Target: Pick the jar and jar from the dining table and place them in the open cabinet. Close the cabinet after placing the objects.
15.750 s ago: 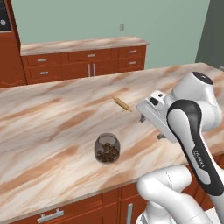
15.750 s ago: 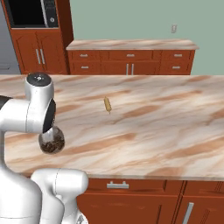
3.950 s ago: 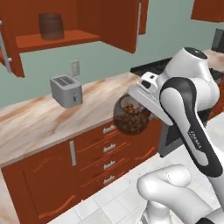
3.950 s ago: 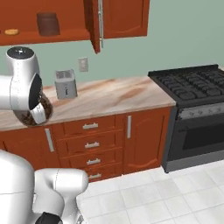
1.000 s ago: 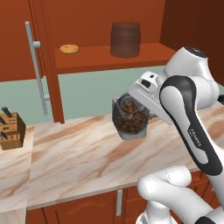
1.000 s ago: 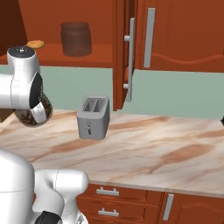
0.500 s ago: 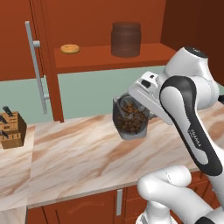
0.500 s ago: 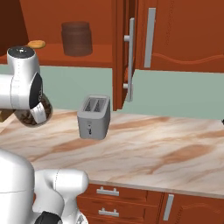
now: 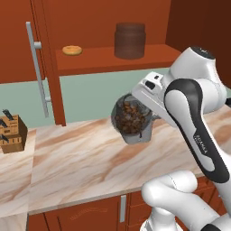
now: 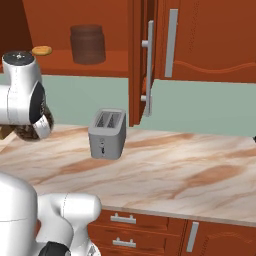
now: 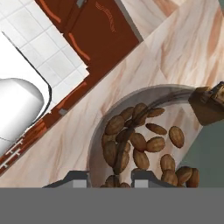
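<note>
Nearest, the gripper (image 9: 143, 118) is clamped on the rounded glass jar (image 9: 131, 120), carried in the air above the marble-patterned counter (image 9: 81, 162), tilted on its side. Its clear wall shows smooth brown nut-like pieces heaped inside; in the hand view the dark fingertips (image 11: 79, 178) press against its rim. Farther right on the counter stands a boxy grey toaster (image 10: 107, 133). Beyond, up on the red-brown wooden shelf (image 9: 99, 59) of the open cabinet (image 10: 150, 55), sits the dark smoky cylindrical jar (image 9: 130, 40), with a small flat orange round item (image 9: 72, 49) to its left. A knife block (image 9: 11, 134) stands at far left.
</note>
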